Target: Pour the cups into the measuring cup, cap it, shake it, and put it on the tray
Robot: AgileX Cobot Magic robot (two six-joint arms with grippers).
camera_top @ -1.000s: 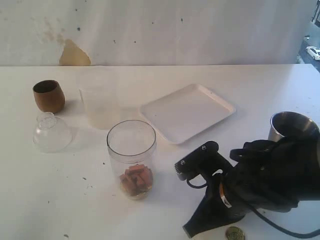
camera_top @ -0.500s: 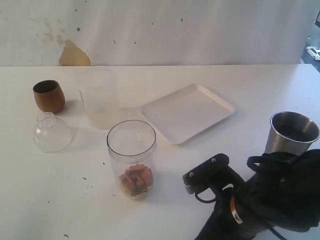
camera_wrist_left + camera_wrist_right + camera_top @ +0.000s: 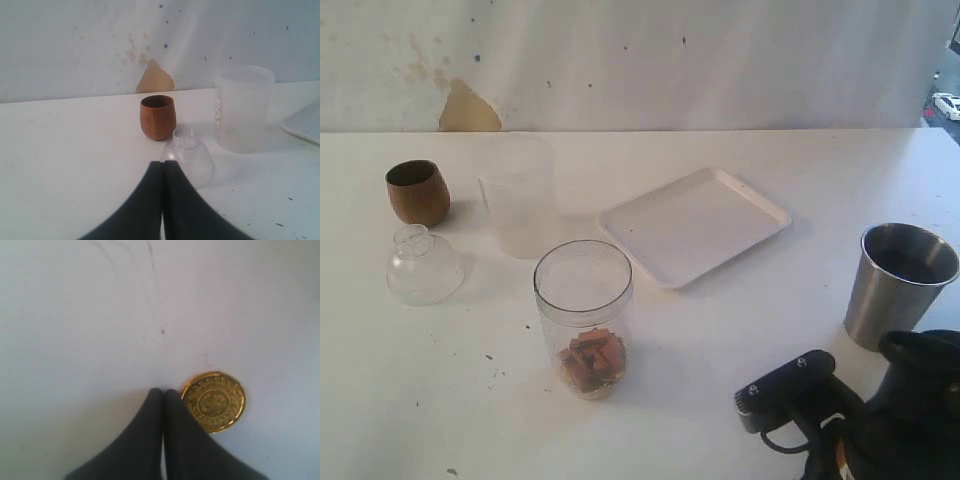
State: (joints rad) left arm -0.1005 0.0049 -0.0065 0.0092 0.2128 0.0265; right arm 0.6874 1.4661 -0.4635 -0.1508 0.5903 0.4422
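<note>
In the exterior view, the measuring cup [image 3: 584, 300] stands upright at the middle of the worktop [image 3: 770, 160], with brown pieces [image 3: 592, 361] at its bottom. The tray [image 3: 693, 224] lies farther off to its right, the steel tumbler [image 3: 900, 283] stands at the right and the wooden cup [image 3: 417, 192] at the far left.

In the left wrist view, the left gripper [image 3: 163, 164] is pressed together and holds nothing. A clear dome lid [image 3: 189, 157] sits just beyond it.

In the right wrist view, the right gripper [image 3: 163, 391] is likewise closed tight and holds nothing. A gold coin [image 3: 213, 401] lies just beside its tip.

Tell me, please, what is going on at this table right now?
Nothing is being held: both arms' jaws are shut and empty. The right arm sits low beside the tapered brushed-steel tumbler. The tall clear plastic cylinder holds brown pieces, uncapped; the small brown wooden cup and clear dome-shaped lid stand apart from it.
</note>
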